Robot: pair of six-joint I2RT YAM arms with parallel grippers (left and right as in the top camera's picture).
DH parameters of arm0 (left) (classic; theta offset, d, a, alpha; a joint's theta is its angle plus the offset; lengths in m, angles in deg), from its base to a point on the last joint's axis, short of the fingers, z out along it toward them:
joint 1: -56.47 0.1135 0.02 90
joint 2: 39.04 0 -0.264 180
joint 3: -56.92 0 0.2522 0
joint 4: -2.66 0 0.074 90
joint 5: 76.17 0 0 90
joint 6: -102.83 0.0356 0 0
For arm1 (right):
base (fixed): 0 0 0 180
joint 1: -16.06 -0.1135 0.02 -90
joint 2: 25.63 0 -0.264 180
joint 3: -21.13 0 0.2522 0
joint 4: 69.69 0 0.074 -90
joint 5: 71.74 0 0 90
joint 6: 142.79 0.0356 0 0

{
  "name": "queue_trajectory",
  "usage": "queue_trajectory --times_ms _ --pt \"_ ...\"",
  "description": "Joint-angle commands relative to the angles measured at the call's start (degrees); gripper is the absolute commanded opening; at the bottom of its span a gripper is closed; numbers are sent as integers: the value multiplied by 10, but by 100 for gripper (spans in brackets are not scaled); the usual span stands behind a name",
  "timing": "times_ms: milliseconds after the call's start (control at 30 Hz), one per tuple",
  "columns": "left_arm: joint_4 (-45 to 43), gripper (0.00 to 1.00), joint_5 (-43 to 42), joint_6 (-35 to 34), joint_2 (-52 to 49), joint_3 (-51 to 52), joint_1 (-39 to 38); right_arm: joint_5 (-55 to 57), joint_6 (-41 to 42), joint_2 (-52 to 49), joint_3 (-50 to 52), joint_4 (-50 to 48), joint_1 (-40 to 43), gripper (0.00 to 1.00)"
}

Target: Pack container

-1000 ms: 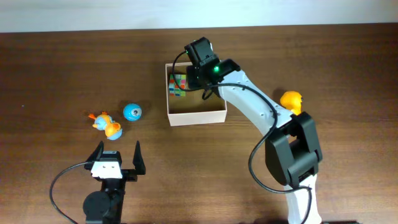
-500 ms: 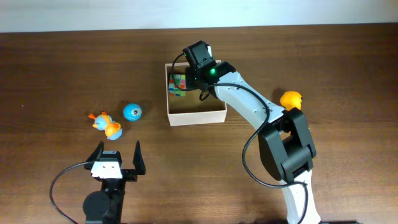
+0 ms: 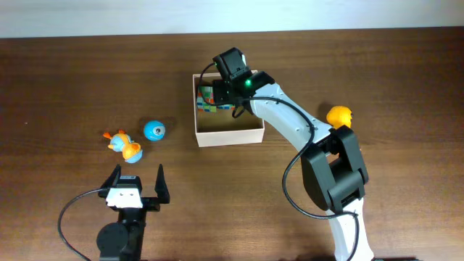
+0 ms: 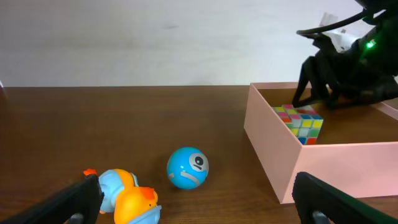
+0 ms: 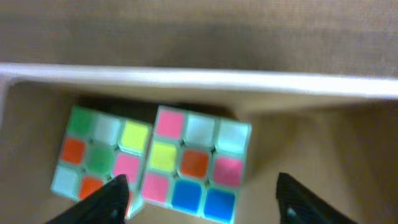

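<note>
The right pincer (image 5: 200, 183) hangs inside the container (image 3: 228, 138), its fingers apart on either side of a colour cube (image 5: 196, 163) near the 10 o'clock corner. The container sits just 12 o'clock of the tabletop (image 3: 58, 87) centre. At 7 o'clock the left pincer (image 3: 138, 180) gapes wide and empty.

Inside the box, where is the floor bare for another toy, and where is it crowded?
Bare: the container floor along its near wall, through to the near right corner. Crowded: the far left corner, where the puzzle cube sits under the right gripper.
</note>
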Motion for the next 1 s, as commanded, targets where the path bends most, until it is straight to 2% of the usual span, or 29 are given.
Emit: queue_trajectory --times_ms 0,133,267,533,967 --pt "-1 99 2 9 4 4 3 -7 -3 13 -32 26 0 62" --pt "-1 99 2 9 4 4 3 0 -44 23 -74 83 0 41" --pt "-1 99 2 9 4 4 3 33 -88 23 -88 123 0 25" --pt "-1 99 2 9 4 4 3 109 -118 -3 -86 162 2 23" --pt "-1 99 2 9 4 4 3 105 -117 -35 -86 136 9 23"
